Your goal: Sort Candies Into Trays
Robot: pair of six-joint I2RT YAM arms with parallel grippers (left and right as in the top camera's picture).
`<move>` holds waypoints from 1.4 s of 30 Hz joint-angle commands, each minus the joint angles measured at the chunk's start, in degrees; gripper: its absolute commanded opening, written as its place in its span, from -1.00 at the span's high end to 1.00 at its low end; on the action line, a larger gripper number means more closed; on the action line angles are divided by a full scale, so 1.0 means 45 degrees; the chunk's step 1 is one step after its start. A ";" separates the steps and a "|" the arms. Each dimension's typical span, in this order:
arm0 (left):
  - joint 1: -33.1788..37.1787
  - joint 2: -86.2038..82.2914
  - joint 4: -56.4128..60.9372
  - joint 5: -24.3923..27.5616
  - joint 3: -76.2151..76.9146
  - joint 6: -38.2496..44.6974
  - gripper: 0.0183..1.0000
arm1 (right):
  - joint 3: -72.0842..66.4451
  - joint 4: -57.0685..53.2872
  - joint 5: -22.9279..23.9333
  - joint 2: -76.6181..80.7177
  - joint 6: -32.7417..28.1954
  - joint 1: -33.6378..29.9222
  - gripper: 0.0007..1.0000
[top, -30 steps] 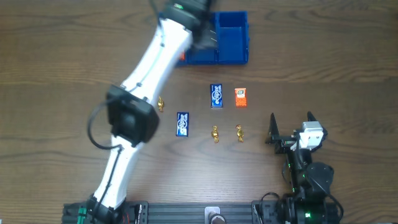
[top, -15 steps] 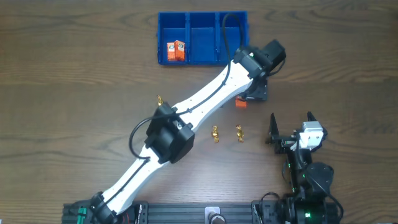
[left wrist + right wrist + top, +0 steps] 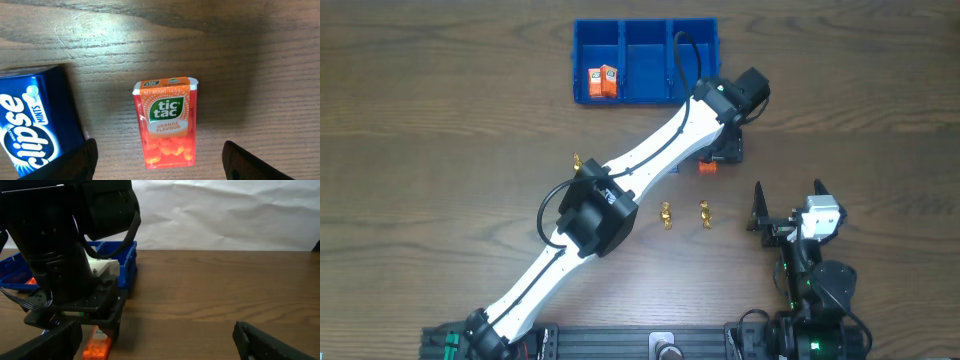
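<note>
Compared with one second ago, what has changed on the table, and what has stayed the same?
The left arm swung from over the blue tray to the orange candy box on the table. The left gripper now hangs open above the box, gripping nothing. The right gripper and the gold candies stayed where they were.

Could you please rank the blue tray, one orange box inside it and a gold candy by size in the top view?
Largest: blue tray. The orange box comes next, and the gold candy is smallest.

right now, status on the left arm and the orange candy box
Left pincer open over orange candy box, no grip. Right pincer open, clear. Blue mint box close beside.
</note>
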 commanded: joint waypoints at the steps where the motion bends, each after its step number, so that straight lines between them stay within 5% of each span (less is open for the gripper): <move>1: 0.0044 0.0491 0.0015 -0.0005 0.0170 -0.0053 -0.60 | -0.0049 -0.0034 -0.0015 -0.0092 0.0136 0.0039 -1.00; 14: -0.0029 0.1039 0.0423 0.0209 0.0170 -0.0044 -0.45 | -0.0049 -0.0034 -0.0015 -0.0092 0.0136 0.0039 -1.00; 26: -0.0058 0.1039 0.0471 0.0160 0.0170 -0.0044 0.29 | -0.0049 -0.0034 -0.0015 -0.0092 0.0136 0.0039 -1.00; 32: 0.0151 0.0491 0.0690 0.0024 0.0223 0.0112 0.37 | -0.0049 -0.0034 -0.0015 -0.0092 0.0136 0.0039 -1.00; 42: 0.2176 -0.4109 0.0865 -0.2079 0.0219 0.2565 0.35 | -0.0049 -0.0034 -0.0015 -0.0092 0.0136 0.0039 -1.00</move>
